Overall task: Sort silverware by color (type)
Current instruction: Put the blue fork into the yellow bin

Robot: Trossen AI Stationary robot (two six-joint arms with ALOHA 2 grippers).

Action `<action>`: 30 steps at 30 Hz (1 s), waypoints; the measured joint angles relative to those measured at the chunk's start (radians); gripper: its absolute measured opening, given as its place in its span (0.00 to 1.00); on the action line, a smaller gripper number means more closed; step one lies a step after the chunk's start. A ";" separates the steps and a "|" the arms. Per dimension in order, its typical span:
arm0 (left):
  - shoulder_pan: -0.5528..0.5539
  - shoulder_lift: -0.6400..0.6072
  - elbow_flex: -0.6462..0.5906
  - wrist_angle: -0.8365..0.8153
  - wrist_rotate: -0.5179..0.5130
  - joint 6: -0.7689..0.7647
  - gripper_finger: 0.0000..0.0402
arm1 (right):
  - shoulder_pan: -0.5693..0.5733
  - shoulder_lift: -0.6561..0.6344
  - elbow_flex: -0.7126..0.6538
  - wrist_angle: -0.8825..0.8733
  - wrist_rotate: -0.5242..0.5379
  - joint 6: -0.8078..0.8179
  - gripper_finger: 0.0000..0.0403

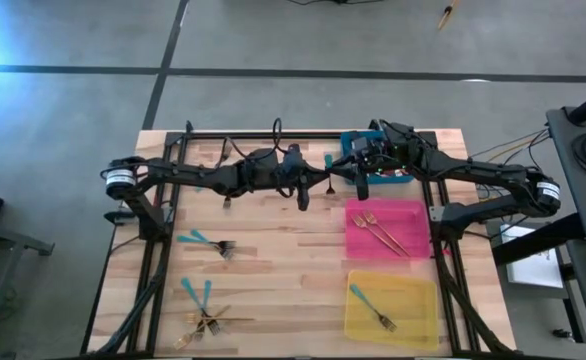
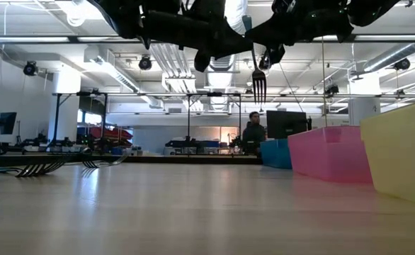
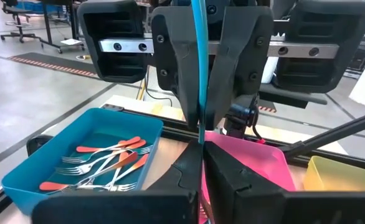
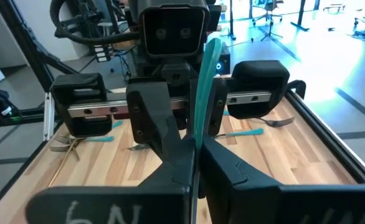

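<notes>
Above table centre — teal-handled fork [image 2: 258, 79] pinched btwn left end effector [image 1: 305, 195] & right end effector [image 1: 335, 166], tines down.

Bare table [image 1: 273, 260] lies open between the scattered forks [image 1: 208, 245] and pink tray [image 1: 413, 212].

Wooden table [image 1: 283, 270] — forks [image 1: 208, 320], trays [image 1: 385, 228].

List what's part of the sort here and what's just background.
Job:
- teal-handled fork, gripped by left gripper and right gripper
- red-handled forks in blue tray
- gold forks in pink tray
- teal fork in yellow tray
- loose forks on table

Background:
- person
- monitor
</notes>
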 joint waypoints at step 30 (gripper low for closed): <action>0.006 -0.142 -0.001 -0.673 0.003 0.050 0.00 | 0.612 -0.031 0.257 -1.016 0.275 0.605 0.02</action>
